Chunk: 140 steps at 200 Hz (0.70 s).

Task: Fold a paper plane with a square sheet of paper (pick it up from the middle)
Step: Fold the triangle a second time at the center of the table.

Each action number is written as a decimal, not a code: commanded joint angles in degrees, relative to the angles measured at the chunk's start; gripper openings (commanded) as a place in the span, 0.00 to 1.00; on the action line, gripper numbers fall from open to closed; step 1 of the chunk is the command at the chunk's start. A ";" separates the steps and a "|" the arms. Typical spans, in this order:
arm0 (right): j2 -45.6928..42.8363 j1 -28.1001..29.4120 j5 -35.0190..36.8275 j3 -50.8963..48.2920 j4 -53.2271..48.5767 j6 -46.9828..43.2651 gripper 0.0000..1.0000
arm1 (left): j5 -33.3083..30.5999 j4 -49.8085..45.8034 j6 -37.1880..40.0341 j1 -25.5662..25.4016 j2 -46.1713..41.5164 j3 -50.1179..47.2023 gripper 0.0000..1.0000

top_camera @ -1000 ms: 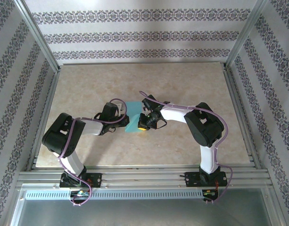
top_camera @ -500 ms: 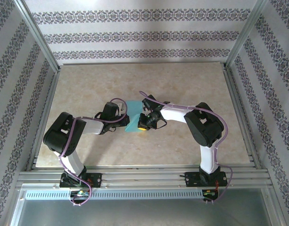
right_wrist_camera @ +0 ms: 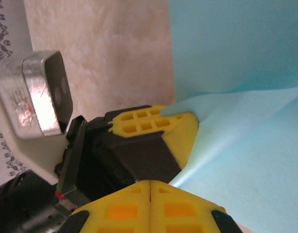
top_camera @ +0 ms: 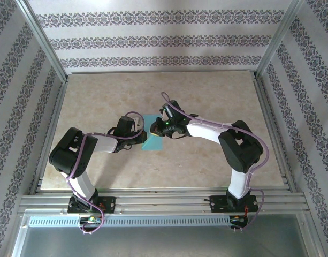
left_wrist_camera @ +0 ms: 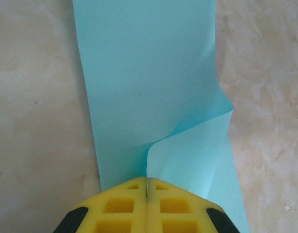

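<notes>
We note the left gripper (left_wrist_camera: 147,182), yellow pads pressed together, pinching a raised fold of the thin turquoise-blue square sheet of paper (left_wrist_camera: 144,73) lying mid-table. The right gripper (right_wrist_camera: 149,187), closed empty, has swung from the sheet's near edge across it, likely repositioning to crease.

Top camera looks down; both wrist cameras closely share the sheet (left_wrist_camera: 149,73).

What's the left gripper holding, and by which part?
The square sheet of paper, pinched by the left gripper at a raised flap on its left edge.
</notes>
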 commanded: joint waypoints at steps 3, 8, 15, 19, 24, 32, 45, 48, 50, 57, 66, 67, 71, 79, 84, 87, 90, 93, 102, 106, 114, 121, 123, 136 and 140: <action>3.33 0.23 2.23 1.29 1.61 3.43 0.05 | -0.32 -4.27 1.27 0.78 1.03 0.32 0.05; 3.74 0.26 2.41 1.78 1.32 3.66 0.04 | -0.32 -4.35 1.27 0.79 1.04 0.32 0.05; 4.23 0.25 2.63 2.23 1.12 3.75 0.04 | -0.32 -4.37 1.27 0.83 0.95 0.26 0.05; 4.46 0.30 2.61 2.46 1.00 3.75 0.04 | -0.28 -4.37 1.27 0.77 0.95 0.24 0.05; 4.80 0.28 2.80 2.78 0.74 3.73 0.04 | -0.39 -4.44 1.20 0.83 0.91 0.16 0.05; 5.37 0.26 2.63 3.38 0.46 3.65 0.04 | -0.42 -4.62 1.29 0.79 0.76 0.13 0.05; 6.42 0.38 2.26 4.67 -0.48 3.20 0.04 | -0.53 -4.80 1.46 0.78 0.69 0.19 0.05; 6.64 0.36 2.21 5.03 -0.76 3.13 0.04 | -0.59 -4.88 1.46 0.81 0.72 0.22 0.05; 6.80 0.43 2.18 5.22 -0.98 3.03 0.04 | -0.65 -4.93 1.43 0.80 0.76 0.23 0.05; 7.46 0.44 2.23 5.85 -1.58 2.88 0.04 | -0.60 -5.09 1.37 0.79 0.71 0.23 0.05; 8.11 0.49 2.34 6.38 -2.21 2.83 0.04 | -0.73 -4.93 1.09 0.79 0.65 0.06 0.05; 8.15 0.50 2.30 6.37 -2.21 2.81 0.04 | -0.74 -4.91 1.05 0.82 0.58 0.06 0.05; 8.41 0.45 2.34 6.44 -2.41 2.84 0.04 | -0.88 -4.87 1.01 0.82 0.59 -0.02 0.05; 8.77 0.51 2.27 6.62 -2.69 2.81 0.04 | -1.01 -4.72 0.94 0.81 0.58 -0.16 0.04; 9.03 0.45 2.27 6.63 -2.90 2.84 0.04 | -1.26 -4.78 0.83 0.79 0.47 -0.20 0.05; 9.10 0.48 2.26 6.63 -2.90 2.80 0.04 | -1.36 -4.84 0.79 0.77 0.46 -0.20 0.04; 9.19 0.45 2.18 6.55 -2.89 2.79 0.04 | -1.46 -4.88 0.74 0.81 0.51 -0.20 0.04; 9.29 0.46 2.20 6.54 -2.94 2.75 0.04 | -1.58 -4.89 0.69 0.78 0.44 -0.25 0.04; 9.54 0.44 2.17 6.36 -2.97 2.63 0.04 | -1.78 -4.72 0.44 0.79 0.41 -0.30 0.04; 9.70 0.45 2.09 6.29 -3.07 2.69 0.04 | -1.74 -4.64 0.40 0.80 0.42 -0.34 0.04; 10.01 0.45 1.95 6.20 -3.06 2.64 0.04 | -1.70 -4.58 0.31 0.78 0.41 -0.29 0.04; 10.31 0.52 1.70 6.03 -3.02 2.63 0.04 | -1.70 -4.54 0.15 0.81 0.51 -0.29 0.04; 10.36 0.47 1.66 6.02 -3.01 2.62 0.04 | -1.72 -4.47 0.14 0.78 0.51 -0.29 0.04; 10.83 0.49 1.37 5.93 -2.95 2.62 0.04 | -1.81 -4.27 -0.04 0.82 0.51 -0.38 0.03; 10.92 0.44 1.23 5.92 -3.00 2.61 0.04 | -1.89 -4.29 -0.04 0.78 0.51 -0.46 0.03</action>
